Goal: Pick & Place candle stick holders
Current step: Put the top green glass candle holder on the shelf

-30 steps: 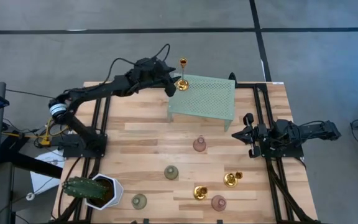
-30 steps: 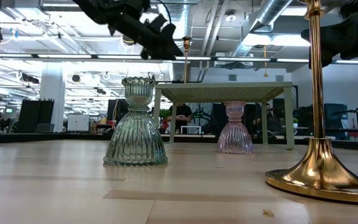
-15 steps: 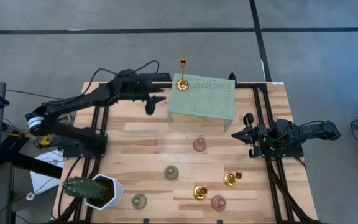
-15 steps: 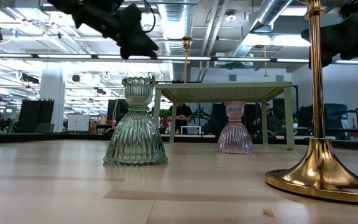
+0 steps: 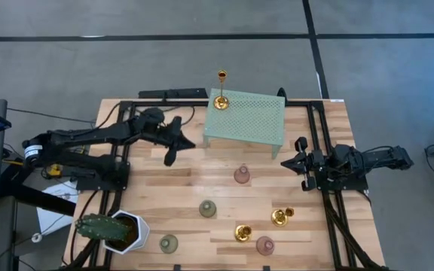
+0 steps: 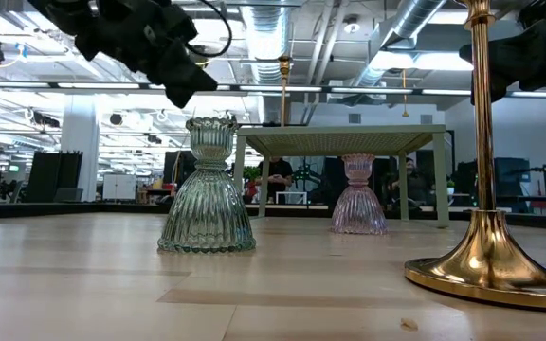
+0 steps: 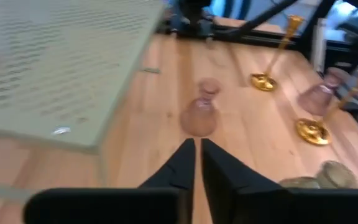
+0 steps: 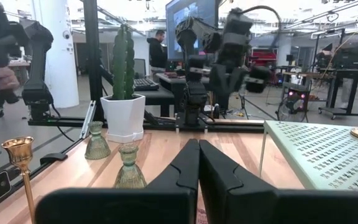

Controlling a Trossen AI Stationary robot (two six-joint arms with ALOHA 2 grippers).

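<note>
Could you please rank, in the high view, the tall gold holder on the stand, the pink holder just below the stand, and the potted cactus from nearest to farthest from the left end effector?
From the left end effector, shut, over the table's left part:
1. Tall gold holder, on the mint-green stand's far left corner.
2. Pink holder, mid-table; only slightly farther.
3. Potted cactus, near left corner.

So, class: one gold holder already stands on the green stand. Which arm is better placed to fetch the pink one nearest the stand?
Probably the right. Its tool, shut and empty, is nearer the pink holder; the left tool is over the table's left part.
</note>
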